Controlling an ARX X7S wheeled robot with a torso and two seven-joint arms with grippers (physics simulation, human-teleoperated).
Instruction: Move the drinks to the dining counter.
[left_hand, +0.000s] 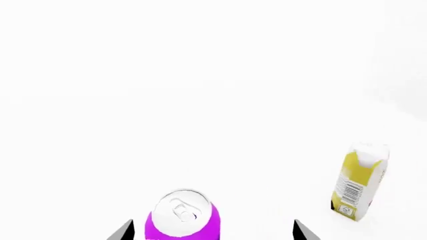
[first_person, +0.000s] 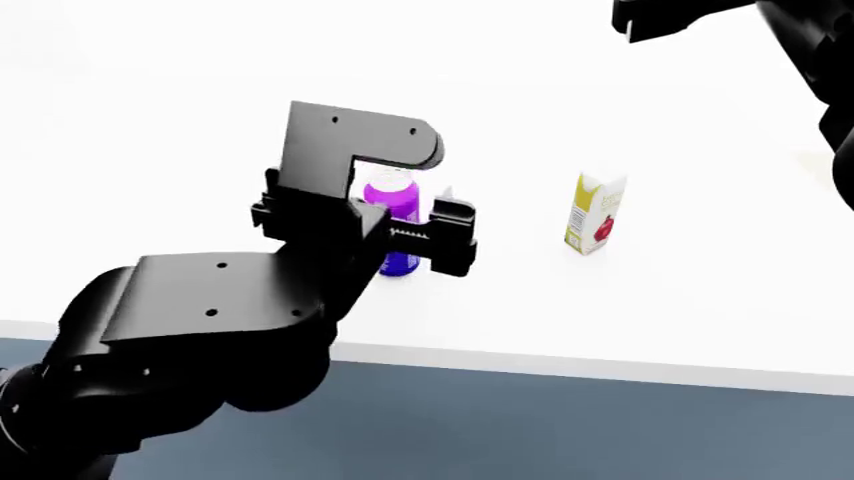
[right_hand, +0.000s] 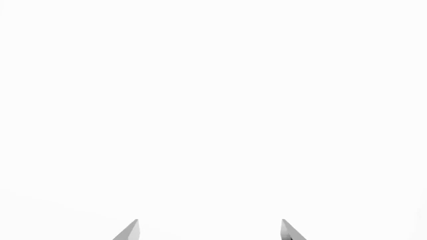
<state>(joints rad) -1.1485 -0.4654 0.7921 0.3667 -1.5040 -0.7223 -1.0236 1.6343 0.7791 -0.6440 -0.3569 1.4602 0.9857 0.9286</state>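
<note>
A purple can (left_hand: 183, 216) stands upright on the white dining counter (first_person: 694, 300). My left gripper (left_hand: 212, 232) is open and straddles the can, which sits nearer one fingertip; neither finger touches it. In the head view the left gripper (first_person: 407, 232) hides the middle of the purple can (first_person: 396, 195). A small yellow-white juice carton (first_person: 595, 213) with a red fruit stands upright to the can's right, clear of the gripper; the left wrist view shows the carton (left_hand: 360, 182) too. My right gripper (right_hand: 210, 231) is open with only white surface between its fingers.
The counter's front edge runs across the bottom of the head view, with a dark blue-grey front (first_person: 561, 430) below it. My right arm (first_person: 801, 50) hangs over the far right of the counter. My left arm (first_person: 200, 330) reaches in over the front edge.
</note>
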